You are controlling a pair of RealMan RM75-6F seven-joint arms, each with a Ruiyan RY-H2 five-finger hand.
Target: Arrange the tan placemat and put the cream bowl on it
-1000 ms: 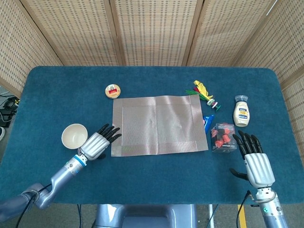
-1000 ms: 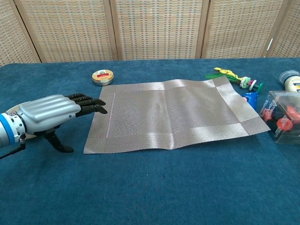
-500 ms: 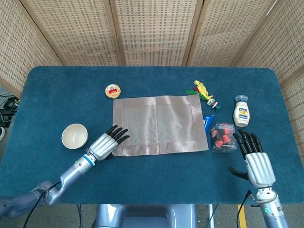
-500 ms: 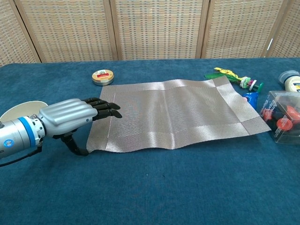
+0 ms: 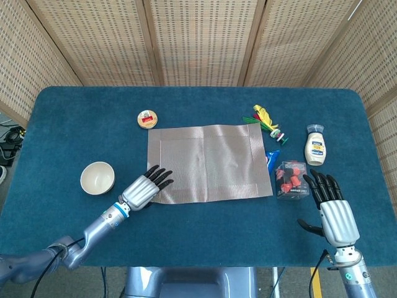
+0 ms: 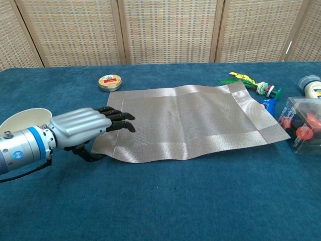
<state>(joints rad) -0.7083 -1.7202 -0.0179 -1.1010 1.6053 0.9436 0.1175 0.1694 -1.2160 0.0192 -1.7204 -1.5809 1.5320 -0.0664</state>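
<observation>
The thin woven tan placemat (image 5: 208, 162), frame centre on the tabletop (image 5: 74, 124), looks limp and light. The left hand (image 5: 144, 187) reaches around its lower-left corner; that edge seems the best hold. The right hand (image 5: 335, 214) is released.

Tan placemat (image 6: 190, 118) spread on blue desk (image 6: 200, 201), near edge rippled. Left hand (image 6: 83, 128) laid over mat's near left corner, dark fingers (image 6: 118, 120) extended flat above weave, thumb tucked under mat edge; corner slightly lifted. Cream bowl (image 6: 25, 119) seen just behind left wrist, off mat. Round tin (image 6: 110, 82) set beyond mat's far left corner. Clear box of red pieces (image 6: 304, 129) placed beside mat's right edge; jar (image 6: 312, 86) behind it.
</observation>
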